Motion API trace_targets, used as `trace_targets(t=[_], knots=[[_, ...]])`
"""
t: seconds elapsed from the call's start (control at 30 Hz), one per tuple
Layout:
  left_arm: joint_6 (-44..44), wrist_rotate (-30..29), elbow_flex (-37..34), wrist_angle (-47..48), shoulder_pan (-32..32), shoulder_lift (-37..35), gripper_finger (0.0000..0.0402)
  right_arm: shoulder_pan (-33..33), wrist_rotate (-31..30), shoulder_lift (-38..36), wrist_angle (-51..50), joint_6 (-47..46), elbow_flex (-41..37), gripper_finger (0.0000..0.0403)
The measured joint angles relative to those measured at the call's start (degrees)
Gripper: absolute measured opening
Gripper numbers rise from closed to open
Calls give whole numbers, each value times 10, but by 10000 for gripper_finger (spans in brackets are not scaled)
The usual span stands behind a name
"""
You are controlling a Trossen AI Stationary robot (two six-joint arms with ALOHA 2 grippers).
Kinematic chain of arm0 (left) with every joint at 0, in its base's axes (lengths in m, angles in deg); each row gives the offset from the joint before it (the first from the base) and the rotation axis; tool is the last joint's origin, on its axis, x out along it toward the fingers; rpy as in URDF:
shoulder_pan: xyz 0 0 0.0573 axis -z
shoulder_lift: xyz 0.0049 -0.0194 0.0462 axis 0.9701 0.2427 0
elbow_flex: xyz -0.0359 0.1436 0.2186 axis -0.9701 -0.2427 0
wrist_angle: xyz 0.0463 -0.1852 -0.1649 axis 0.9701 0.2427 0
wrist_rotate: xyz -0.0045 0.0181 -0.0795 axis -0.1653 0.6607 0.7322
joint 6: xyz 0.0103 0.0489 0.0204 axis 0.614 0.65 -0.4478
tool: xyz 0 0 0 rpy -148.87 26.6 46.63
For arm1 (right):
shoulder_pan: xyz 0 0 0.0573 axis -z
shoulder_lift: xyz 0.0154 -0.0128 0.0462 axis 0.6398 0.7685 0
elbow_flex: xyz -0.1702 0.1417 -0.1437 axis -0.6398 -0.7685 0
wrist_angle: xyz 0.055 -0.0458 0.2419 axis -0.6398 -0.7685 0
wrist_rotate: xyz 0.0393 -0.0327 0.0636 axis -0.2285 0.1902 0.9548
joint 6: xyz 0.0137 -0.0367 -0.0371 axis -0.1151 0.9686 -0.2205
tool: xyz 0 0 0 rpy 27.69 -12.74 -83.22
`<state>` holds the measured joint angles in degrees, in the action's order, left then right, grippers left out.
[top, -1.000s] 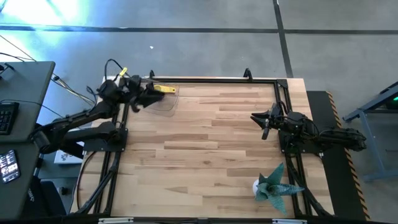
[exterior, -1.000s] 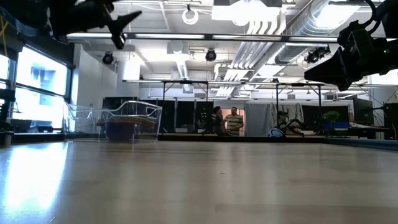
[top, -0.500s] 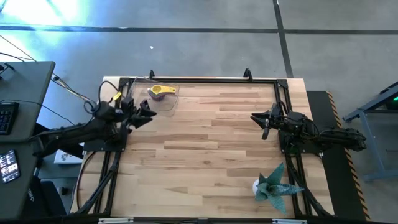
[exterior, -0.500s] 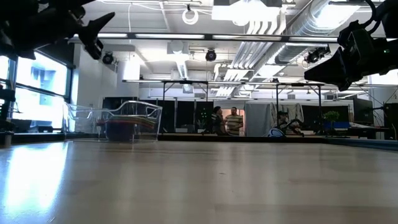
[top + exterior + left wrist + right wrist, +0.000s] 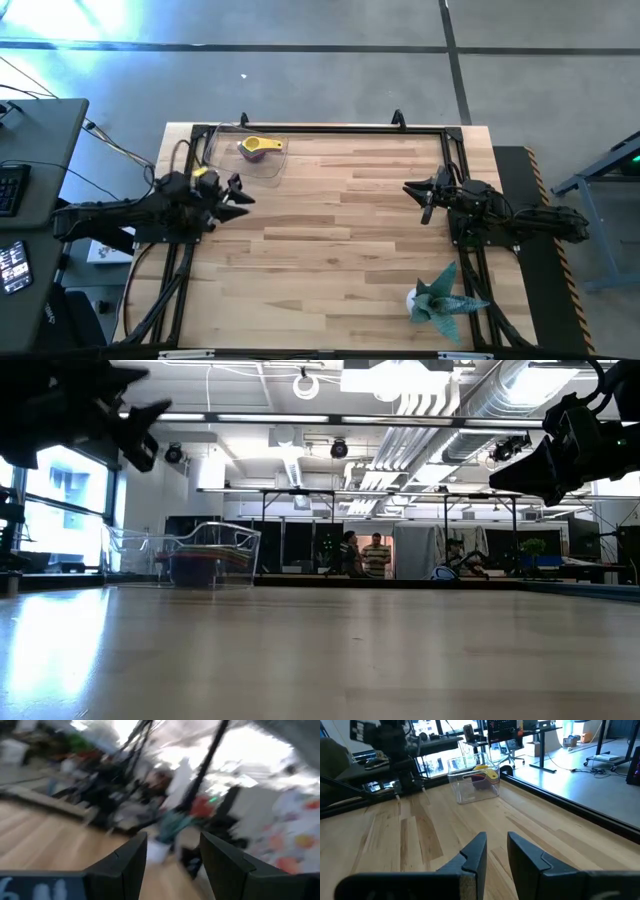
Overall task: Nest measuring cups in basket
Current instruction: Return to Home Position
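Note:
The basket point(image 5: 245, 152) is a clear bin at the table's far left corner, resting on its base. The measuring cups sit nested inside it, the yellow cup point(image 5: 261, 147) on top. In the low view the stack point(image 5: 207, 558) shows as coloured layers through the wall. In the right wrist view the yellow cup point(image 5: 487, 770) lies over darker ones. My left gripper point(image 5: 236, 196) hovers open, near of the basket, pointing toward the table's right; its view point(image 5: 172, 860) is blurred. My right gripper point(image 5: 422, 198) waits open at the right side, above the table.
A teal spiky plant figure point(image 5: 440, 296) stands near the table's near right corner. A black frame point(image 5: 320, 128) runs along the table's edges. Bare wood point(image 5: 330, 230) lies between the two arms. People point(image 5: 364, 555) stand far off in the room.
My left gripper has drawn back from above the basket toward the table's near edge, has sunk a little, and has turned only slightly, still pointing toward the table's right. The basket and the cups have stayed in place.

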<state>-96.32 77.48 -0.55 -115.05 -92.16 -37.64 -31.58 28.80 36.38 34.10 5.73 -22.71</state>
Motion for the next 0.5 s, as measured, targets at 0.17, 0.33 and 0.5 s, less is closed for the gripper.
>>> trace_targets(t=[0.17, 0.33, 0.5], knots=[[87, -93, 0, 128, 23, -1, 172, 0, 0, 0, 0, 1, 0, 69], [109, -135, 0, 181, 39, -3, 172, 0, 0, 0, 0, 1, 0, 69], [108, -231, 0, 213, 61, -5, 172, 0, 0, 0, 0, 0, 0, 69]])
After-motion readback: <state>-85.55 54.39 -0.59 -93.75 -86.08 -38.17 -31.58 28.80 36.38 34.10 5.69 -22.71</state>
